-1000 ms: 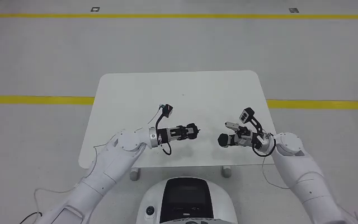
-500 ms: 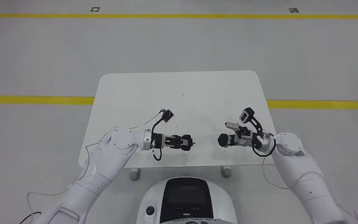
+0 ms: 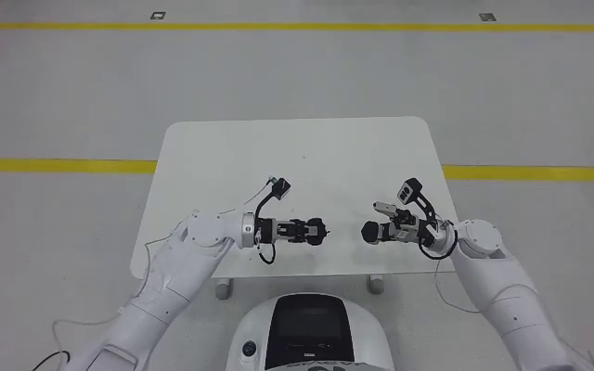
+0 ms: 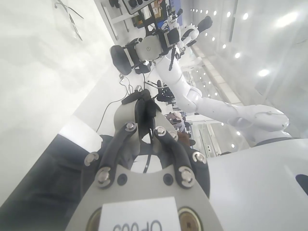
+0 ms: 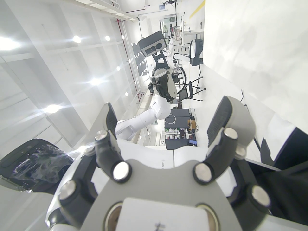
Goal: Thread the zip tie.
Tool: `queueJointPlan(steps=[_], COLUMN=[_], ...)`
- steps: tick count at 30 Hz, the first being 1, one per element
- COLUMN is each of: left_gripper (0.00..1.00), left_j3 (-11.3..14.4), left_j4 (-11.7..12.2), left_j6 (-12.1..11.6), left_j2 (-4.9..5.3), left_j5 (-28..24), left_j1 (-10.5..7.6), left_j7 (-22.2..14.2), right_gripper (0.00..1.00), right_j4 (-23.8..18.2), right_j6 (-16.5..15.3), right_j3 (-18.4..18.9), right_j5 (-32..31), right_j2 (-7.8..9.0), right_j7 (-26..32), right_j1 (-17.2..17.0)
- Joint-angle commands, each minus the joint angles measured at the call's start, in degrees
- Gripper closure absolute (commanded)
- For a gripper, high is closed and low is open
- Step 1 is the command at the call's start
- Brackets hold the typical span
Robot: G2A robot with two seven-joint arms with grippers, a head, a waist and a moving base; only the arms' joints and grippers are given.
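The left gripper (image 4: 144, 108) is pinching shut on the zip tie (image 4: 150, 145) above the table (image 3: 371, 148) at six o'clock. The right gripper (image 5: 167, 111), at its three o'clock, is gaping wide and empty. The tie is probably behaving light, springy and slick, so gripping near its tip is looking wisest.

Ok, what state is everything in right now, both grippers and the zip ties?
left gripper: jaws shut on the zip tie.
zip tie: thin black strip pinched in the left gripper, off the table.
right gripper: jaws open, empty, facing the left gripper.
loose zip ties: lying flat on the table.
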Motion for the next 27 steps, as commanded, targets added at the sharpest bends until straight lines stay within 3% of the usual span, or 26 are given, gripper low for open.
queueJointPlan(steps=[1, 18, 20, 23, 27], left_gripper=[1.00, 1.00, 1.00, 1.00, 1.00], left_j3=[0.0, 0.0, 0.0, 0.0, 0.0], left_j4=[-0.2, -0.2, -0.2, -0.2, -0.2], left_j6=[0.0, 0.0, 0.0, 0.0, 0.0], left_j2=[-0.05, -0.05, -0.05, -0.05, -0.05], left_j5=[0.0, 0.0, 0.0, 0.0, 0.0], left_j1=[0.12, 0.12, 0.12, 0.12, 0.12], left_j7=[0.0, 0.0, 0.0, 0.0, 0.0], right_gripper=[0.00, 0.00, 0.00, 0.00, 0.00], right_j4=[0.0, -0.1, -1.3, -3.8, -9.3], right_j6=[0.0, 0.0, 0.0, 2.1, 8.1], right_j3=[0.0, 0.1, 1.2, 5.3, 10.5], right_j5=[0.0, -0.1, -3.1, -9.3, -17.1], right_j2=[0.00, 0.00, 0.43, 1.80, 3.47], right_j7=[0.0, -0.4, -2.5, -4.7, -7.9], right_j1=[0.0, 0.0, -0.3, -1.5, -4.0])
